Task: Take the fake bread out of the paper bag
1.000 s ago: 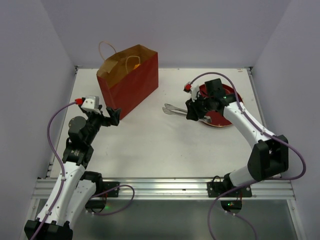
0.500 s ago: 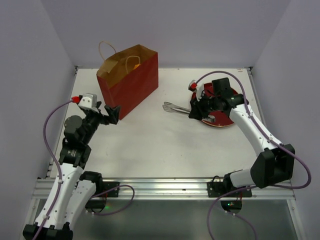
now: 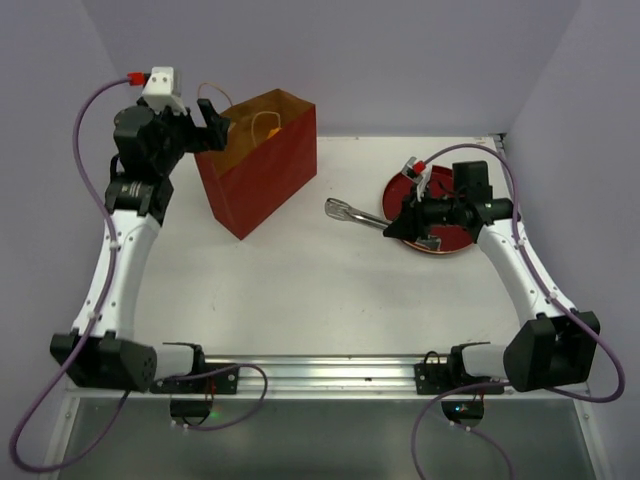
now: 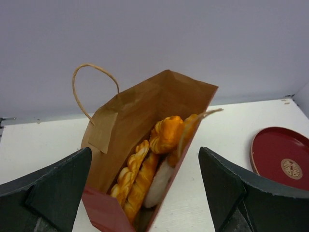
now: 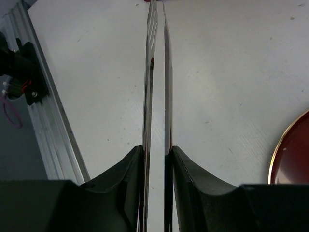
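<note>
Fake bread [image 4: 145,179]: several glossy orange-golden twisted and braided pieces, packed on end inside the paper bag [image 4: 159,104], all below its rim; one paler piece [image 4: 157,186] lies low among them. From the top view only a sliver of orange shows at the bag's mouth. Paper bag: red outside, brown kraft inside, standing upright with its mouth open at the far left of the table [image 3: 300,290]. One tan loop handle [image 4: 94,82] stands above the far rim, and the other [image 4: 193,125] droops across the mouth over the pastries. Left gripper [image 3: 212,128]: raised just beside the bag's upper left edge, camera looking down into the opening, jaws spread wide on either side of the bag's width and gripping nothing. Right gripper [image 5: 157,159]: well apart on the right of the table, clenched on the handle end of metal tongs [image 5: 157,87], whose two arms are pressed nearly together and point left toward the bag. Whether the tong tips touch the table cannot be told. Red plate [image 4: 270,150]: round, gold centre mark, lying flat beneath the right gripper.
</note>
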Tool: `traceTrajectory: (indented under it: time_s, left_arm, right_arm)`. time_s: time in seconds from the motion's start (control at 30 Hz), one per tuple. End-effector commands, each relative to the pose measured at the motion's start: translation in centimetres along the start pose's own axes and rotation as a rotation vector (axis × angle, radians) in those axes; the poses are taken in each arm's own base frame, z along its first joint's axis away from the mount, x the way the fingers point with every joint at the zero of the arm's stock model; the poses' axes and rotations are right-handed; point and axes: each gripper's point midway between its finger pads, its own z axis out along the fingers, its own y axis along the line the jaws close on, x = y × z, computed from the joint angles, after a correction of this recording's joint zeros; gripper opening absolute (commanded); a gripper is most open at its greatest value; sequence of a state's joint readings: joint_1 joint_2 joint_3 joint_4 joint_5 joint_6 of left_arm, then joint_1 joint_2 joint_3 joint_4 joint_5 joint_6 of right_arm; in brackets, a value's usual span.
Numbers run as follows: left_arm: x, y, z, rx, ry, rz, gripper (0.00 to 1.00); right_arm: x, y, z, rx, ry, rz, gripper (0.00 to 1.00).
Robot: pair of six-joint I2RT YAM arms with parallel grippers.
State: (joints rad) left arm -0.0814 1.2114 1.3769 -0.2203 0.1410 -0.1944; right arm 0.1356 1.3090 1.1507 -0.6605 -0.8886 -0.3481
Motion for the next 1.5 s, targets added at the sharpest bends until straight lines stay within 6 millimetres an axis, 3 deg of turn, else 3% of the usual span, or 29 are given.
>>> traceTrajectory:
  time_s: [0.0, 0.03, 0.07, 0.1, 0.17, 0.2, 0.27, 0.3, 0.37, 0.43, 0.6, 0.9, 1.13, 1.47]
  left_arm:
    - [4.2, 2.3, 3.9, 0.036, 0.198, -0.048, 0.96]
    - [3.1, 2.4, 4.7, 0.052, 0.182, -0.059, 0.96]
    - [3.1, 3.6, 5.4, 0.041, 0.182, -0.088, 0.95]
    - [4.2, 4.2, 6.7, 0.06, 0.213, -0.117, 0.94]
    - [3.2, 6.1, 7.6, 0.054, 0.207, -0.153, 0.9]
    - [4.6, 6.8, 8.9, 0.063, 0.246, -0.178, 0.88]
    - [4.1, 8.0, 9.5, 0.054, 0.259, -0.184, 0.87]
    - [5.5, 8.8, 10.5, 0.056, 0.291, -0.191, 0.86]
    - [5.9, 8.7, 11.2, 0.092, 0.312, -0.169, 0.85]
    - [7.6, 9.5, 12.3, 0.087, 0.344, -0.171, 0.84]
    - [9.1, 9.8, 14.1, 0.13, 0.364, -0.16, 0.76]
    - [10.3, 9.6, 15.2, 0.195, 0.351, -0.132, 0.64]
    - [10.4, 8.6, 15.6, 0.255, 0.336, -0.139, 0.57]
    - [10.8, 8.4, 16.5, 0.213, 0.339, -0.105, 0.49]
  right_arm:
    - [-2.1, 2.5, -0.9, -0.089, -0.098, -0.044, 0.33]
    - [-2.1, 2.6, -1.0, -0.088, -0.101, -0.049, 0.33]
    - [-2.2, 2.6, -1.2, -0.085, -0.106, -0.052, 0.33]
    - [-2.4, 2.8, -1.4, -0.085, -0.114, -0.058, 0.33]
    - [-2.6, 2.8, -1.8, -0.084, -0.124, -0.061, 0.33]
    - [-2.6, 3.0, -1.9, -0.088, -0.128, -0.063, 0.33]
    - [-2.7, 3.1, -2.1, -0.088, -0.132, -0.065, 0.33]
    - [-2.7, 3.1, -2.1, -0.092, -0.133, -0.066, 0.33]
    - [-2.6, 3.2, -2.0, -0.098, -0.131, -0.065, 0.33]
    - [-2.5, 3.2, -2.0, -0.104, -0.129, -0.059, 0.33]
    - [-2.3, 3.2, -1.9, -0.117, -0.128, -0.051, 0.32]
    - [-2.2, 3.0, -2.0, -0.12, -0.131, -0.039, 0.32]
    - [-2.2, 2.7, -2.1, -0.119, -0.135, -0.028, 0.32]
    - [-2.1, 2.5, -2.4, -0.121, -0.143, -0.014, 0.31]
